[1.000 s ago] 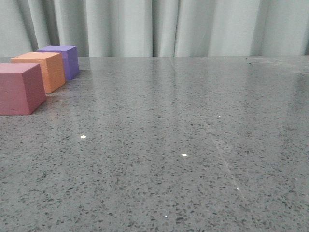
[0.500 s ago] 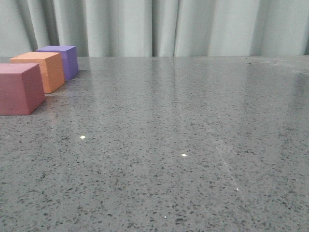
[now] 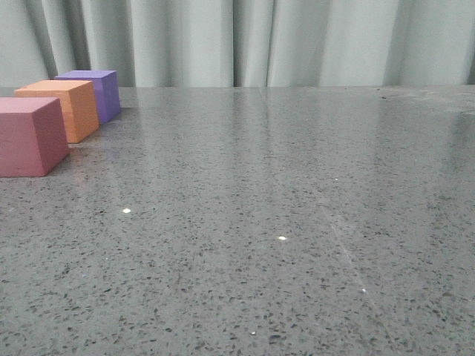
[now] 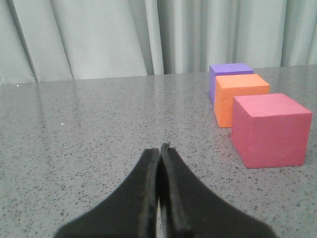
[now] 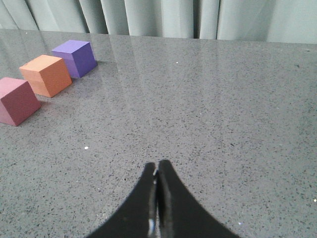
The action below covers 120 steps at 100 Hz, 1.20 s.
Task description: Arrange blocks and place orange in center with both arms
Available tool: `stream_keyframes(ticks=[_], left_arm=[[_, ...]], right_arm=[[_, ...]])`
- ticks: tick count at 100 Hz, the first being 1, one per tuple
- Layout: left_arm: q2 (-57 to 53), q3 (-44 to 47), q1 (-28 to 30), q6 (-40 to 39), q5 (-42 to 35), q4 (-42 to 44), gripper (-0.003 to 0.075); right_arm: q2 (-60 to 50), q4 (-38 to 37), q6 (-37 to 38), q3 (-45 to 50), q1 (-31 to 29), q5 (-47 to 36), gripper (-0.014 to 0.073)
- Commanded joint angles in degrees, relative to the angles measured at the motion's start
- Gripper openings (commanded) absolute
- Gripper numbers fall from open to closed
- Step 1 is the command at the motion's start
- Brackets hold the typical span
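Note:
Three cubes stand in a row at the table's far left in the front view: the pink-red cube (image 3: 30, 136) nearest, the orange cube (image 3: 63, 107) in the middle, the purple cube (image 3: 95, 93) farthest. They also show in the left wrist view, pink-red (image 4: 270, 130), orange (image 4: 240, 98), purple (image 4: 225, 77), and in the right wrist view, pink-red (image 5: 17, 100), orange (image 5: 47, 75), purple (image 5: 75, 57). My left gripper (image 4: 159, 148) is shut and empty, short of the cubes. My right gripper (image 5: 156, 166) is shut and empty, far from them. Neither gripper shows in the front view.
The grey speckled table (image 3: 282, 208) stretches wide to the right of the cubes. A pale pleated curtain (image 3: 245, 41) hangs behind the table's far edge.

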Motion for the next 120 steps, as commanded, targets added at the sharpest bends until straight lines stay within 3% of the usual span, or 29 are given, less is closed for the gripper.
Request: stream_keyframes(ticks=[1, 120], left_arm=[[-1.88, 1.02, 0.1, -0.17, -6.02, -1.2, -0.0019], [-1.88, 1.16, -0.01, -0.17, -5.9, -1.55, -0.0019]], right_arm=[[0.33, -1.27, -0.46, -1.52, -0.14, -4.7, -0.012], [0.34, -1.34, -0.46, -1.4, -0.14, -5.16, -0.012]])
